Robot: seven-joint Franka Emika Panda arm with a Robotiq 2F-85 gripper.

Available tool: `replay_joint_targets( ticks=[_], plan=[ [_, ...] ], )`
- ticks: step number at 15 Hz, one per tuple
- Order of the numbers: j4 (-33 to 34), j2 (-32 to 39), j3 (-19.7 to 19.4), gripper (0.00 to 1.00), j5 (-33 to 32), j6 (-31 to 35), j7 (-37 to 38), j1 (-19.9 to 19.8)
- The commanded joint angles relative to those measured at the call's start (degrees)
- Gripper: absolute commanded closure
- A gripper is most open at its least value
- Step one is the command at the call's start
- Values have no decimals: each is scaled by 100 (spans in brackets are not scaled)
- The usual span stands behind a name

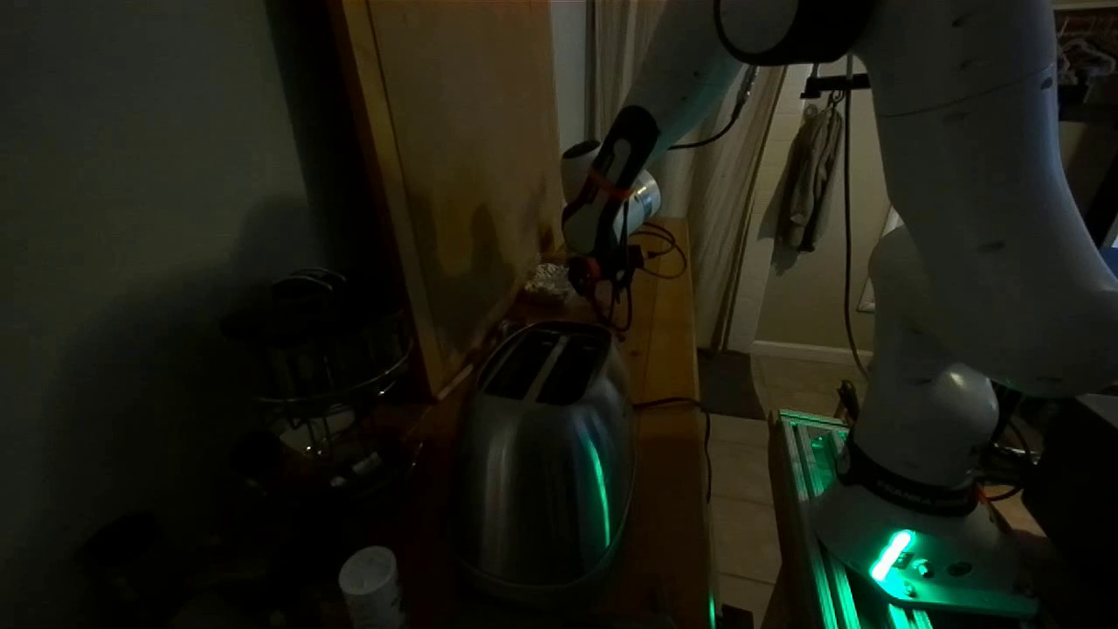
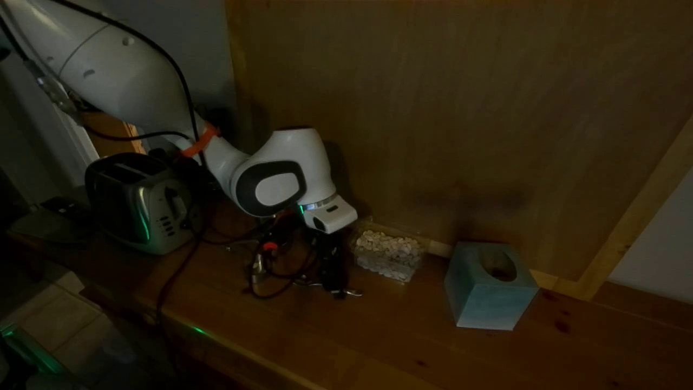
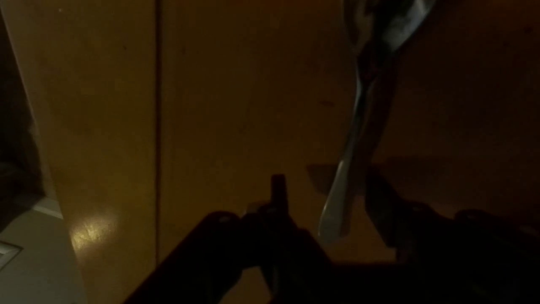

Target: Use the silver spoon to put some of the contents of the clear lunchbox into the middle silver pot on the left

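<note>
Dim room [image 1: 157, 157], wooden counter [image 2: 379, 330]

In an exterior view, the thick, smooth white robot arm [image 1: 969, 201] is showing rounded contours dotted with small recessed holes [image 1: 1046, 83]. A black band [image 1: 900, 489] with pale lettering [image 1: 919, 492] is ringing it above a flared white base [image 1: 961, 550], where a bright green light strip [image 1: 893, 556] is glowing. In an exterior view, an orange-red strap [image 2: 208, 135] is wrapping the arm where a slim black cable [image 2: 189, 100] is running, and a pale oval cap [image 2: 279, 188] with a black rim is covering the wrist joint [image 2: 303, 151]. In the wrist view, the near-black gripper [image 3: 325, 181] is showing angular fingers [image 3: 279, 194] with rounded knuckles [image 3: 220, 223].
</note>
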Motion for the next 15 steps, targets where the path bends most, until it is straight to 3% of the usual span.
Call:
replay_joint_targets(
  ticks=[1, 4, 8, 11, 15],
  plan=[
    [37, -423, 67, 15, -408, -182, 50, -123],
    [112, -762, 119, 0, -634, -458, -63, -184],
    [308, -1165, 320, 0, -1053, -1178, -169, -380],
    [418, -1526, 708, 0, -1195, -1688, -470, -713],
    [465, -2063, 1499, 0, -845, -2214, -1850, -1391]
  ],
)
